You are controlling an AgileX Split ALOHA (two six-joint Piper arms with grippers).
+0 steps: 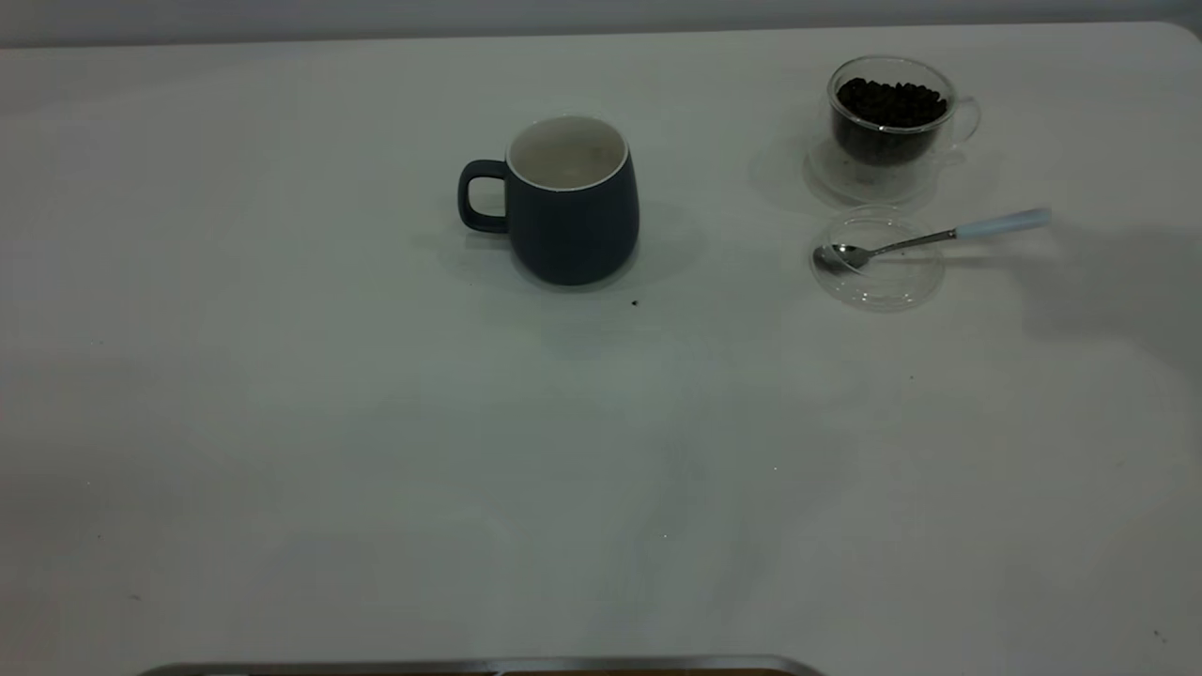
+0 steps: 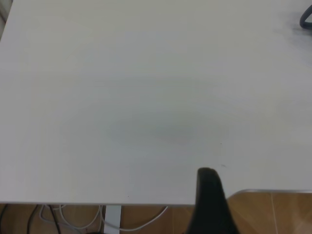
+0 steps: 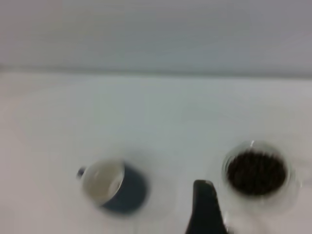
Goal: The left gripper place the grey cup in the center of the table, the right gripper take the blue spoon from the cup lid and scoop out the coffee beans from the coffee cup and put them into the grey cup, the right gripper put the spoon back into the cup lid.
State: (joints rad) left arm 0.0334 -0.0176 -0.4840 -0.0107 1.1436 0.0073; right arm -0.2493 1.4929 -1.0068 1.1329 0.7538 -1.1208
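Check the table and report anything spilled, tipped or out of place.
One small dark speck, probably a stray coffee bean, lies on the table just in front of the grey cup. Otherwise nothing stands out: both cups stand upright, and the spoon rests on the lid.

The outside camera looked down at the table [image 1: 376,451]; the right wrist camera shared its mug [image 1: 571,202] (seen from above).

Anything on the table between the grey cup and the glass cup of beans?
No. In the exterior view the stretch between the grey cup and the coffee cup is bare table.
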